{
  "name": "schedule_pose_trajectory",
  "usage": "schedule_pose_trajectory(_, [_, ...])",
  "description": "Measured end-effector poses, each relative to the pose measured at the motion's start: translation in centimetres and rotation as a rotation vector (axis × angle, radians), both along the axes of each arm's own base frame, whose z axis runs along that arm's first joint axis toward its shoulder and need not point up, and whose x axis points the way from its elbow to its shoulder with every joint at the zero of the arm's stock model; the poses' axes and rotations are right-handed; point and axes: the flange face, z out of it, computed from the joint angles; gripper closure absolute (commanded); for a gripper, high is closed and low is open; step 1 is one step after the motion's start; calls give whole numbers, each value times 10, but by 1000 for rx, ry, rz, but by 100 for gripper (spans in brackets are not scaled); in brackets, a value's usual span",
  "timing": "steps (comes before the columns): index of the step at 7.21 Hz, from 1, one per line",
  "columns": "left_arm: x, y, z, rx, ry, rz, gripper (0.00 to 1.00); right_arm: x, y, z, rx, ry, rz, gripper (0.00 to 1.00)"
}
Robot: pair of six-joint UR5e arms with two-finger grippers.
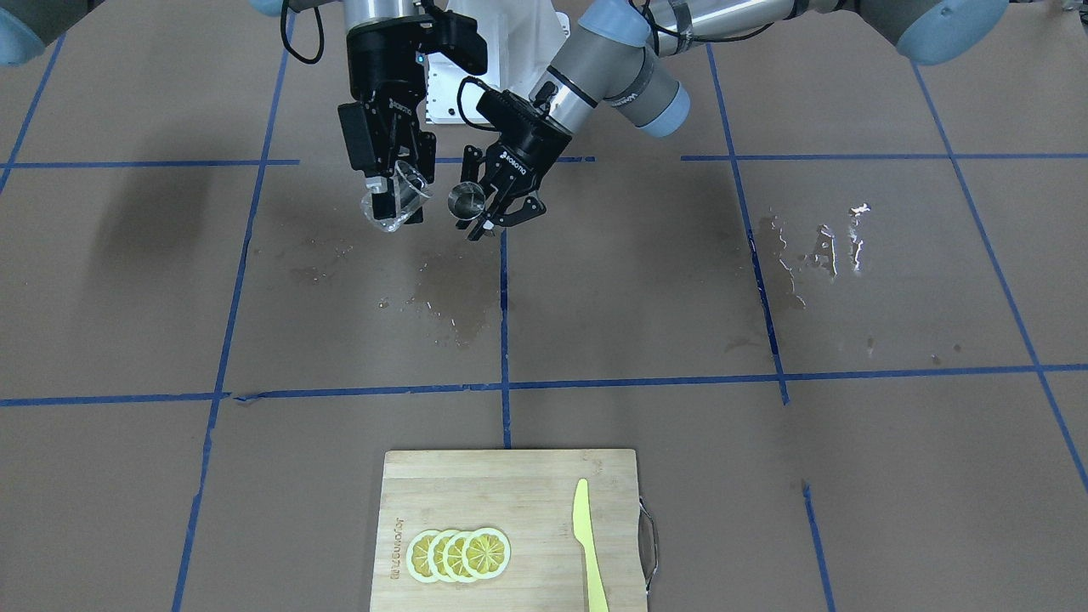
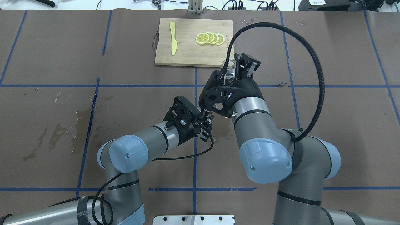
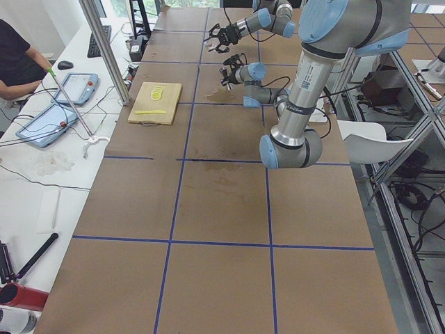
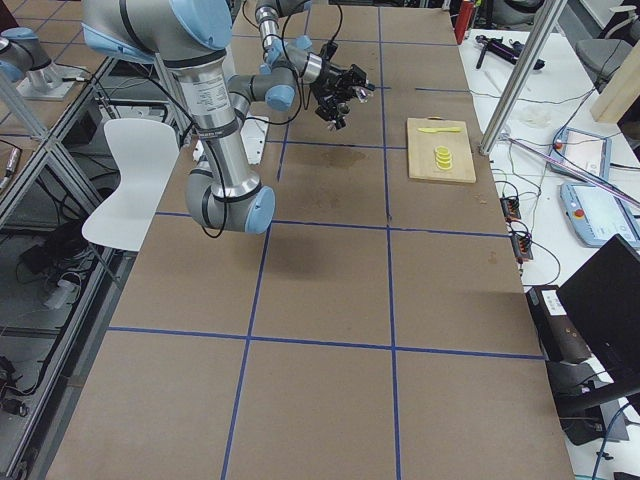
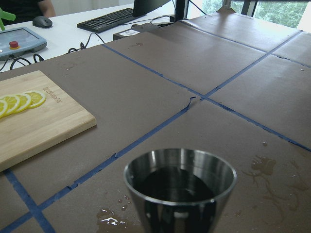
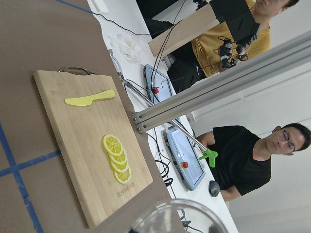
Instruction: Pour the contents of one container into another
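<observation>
Glass beaker (image 1: pixel 393 206): light, brittle, slick; tilted in mid-air, right gripper (image 1: pixel 398 189) clamped across its wall. Steel jigger (image 1: pixel 466 202): rigid, part-filled, left gripper (image 1: pixel 486 209) closed on it, just beside beaker; hold at waist.

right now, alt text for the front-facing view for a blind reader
The right end effector holds a tilted glass beaker beside the metal jigger in the left end effector, above a wet-stained table. Nearer the camera lies a cutting board with lemon slices and a yellow knife.
</observation>
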Motion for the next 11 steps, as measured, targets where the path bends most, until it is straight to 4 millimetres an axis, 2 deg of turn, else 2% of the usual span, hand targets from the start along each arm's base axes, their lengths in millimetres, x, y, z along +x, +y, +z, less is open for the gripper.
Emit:
schedule_pose_trajectory(2, [-5, -4, -2, 1, 5, -8, 100, 14, 1, 25, -80, -226, 45, 100])
schedule_pose_trajectory(4, [-18, -9, -11, 1, 31, -23, 100, 30, 6, 69, -135, -454, 84, 100])
schedule_pose_trajectory(7, [-44, -18, 5, -135, 112, -53, 100, 46, 14, 114, -259, -718, 128, 100])
schedule_pose_trajectory(9, [-78, -33, 41, -313, 187, -99, 100, 53, 20, 148, -338, -744, 135, 100])
schedule_pose_trajectory(11, [-125, -52, 100, -386, 161, -213, 100, 57, 26, 189, -467, -822, 187, 100])
